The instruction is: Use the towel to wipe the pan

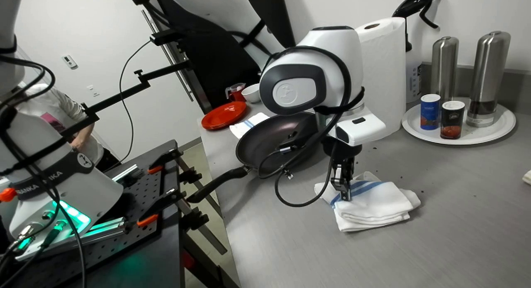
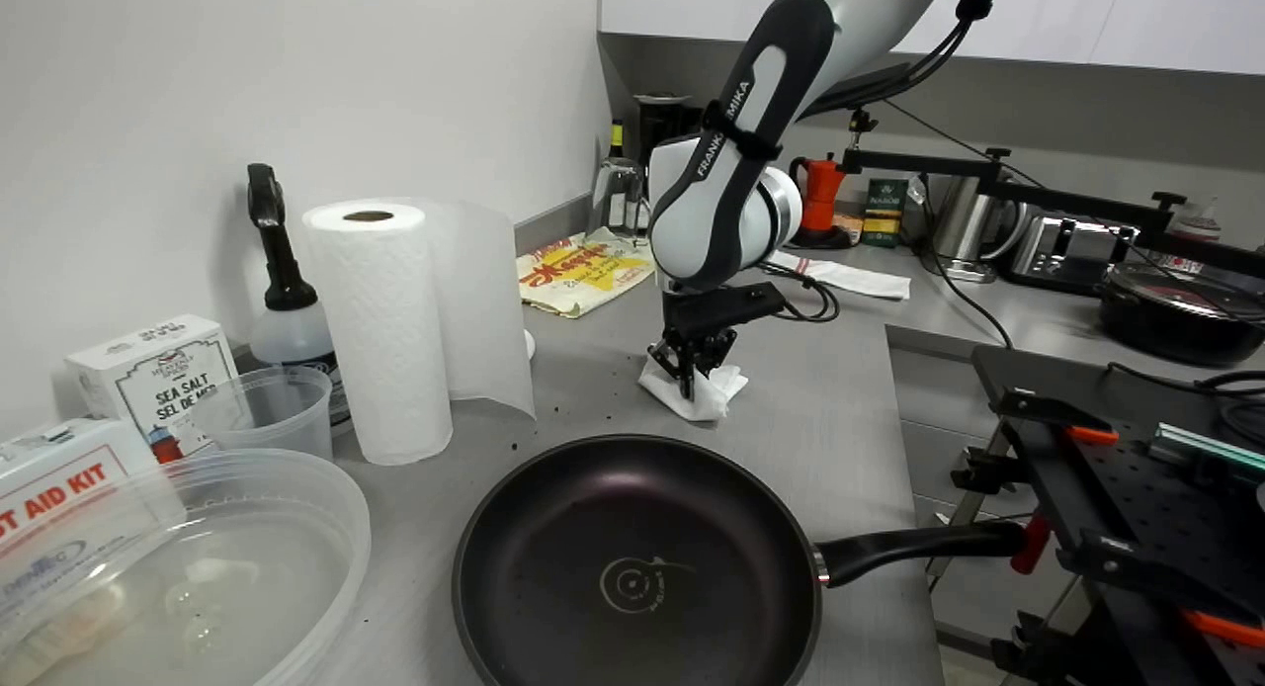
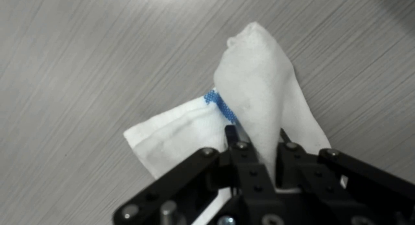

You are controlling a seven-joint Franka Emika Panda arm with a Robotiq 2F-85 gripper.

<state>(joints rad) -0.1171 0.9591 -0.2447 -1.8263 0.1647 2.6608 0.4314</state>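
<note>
Gripper (image 3: 258, 133) is closed on the towel (image 1: 375, 207): a ridge of white cloth is pinched betw. its 2 fingers (wrist view has it bulging past the fingertips, w/ a bit of blue stripe alongside). It points down. Towel sits folded on the grey counter (image 1: 290, 246), near the pan (image 2: 637, 567) but apart from it, bare surface betw. the 2.

Pan lies flat, dark inside w/ a pale swirl mark mid-base; its black handle (image 2: 919, 551) sticks out past the counter edge. Arm (image 1: 319, 72) hides part of the pan in an exterior view.

Other stuff, rel. to the pan: white paper roll (image 2: 380, 340) upright near it; spray bottle (image 2: 290, 289) a bit farther off; big clear tub (image 2: 351, 548) near it, on the side away from the handle; a 2nd striped cloth (image 1: 247, 125) just beside it, red plate (image 1: 225, 115) slightly farther; white plate (image 1: 505, 115) w/ 2 metal mills (image 1: 491, 72) + 2 small containers (image 1: 430, 111) well apart from it. Few dark specks (image 2: 515, 447) near its rim.
</note>
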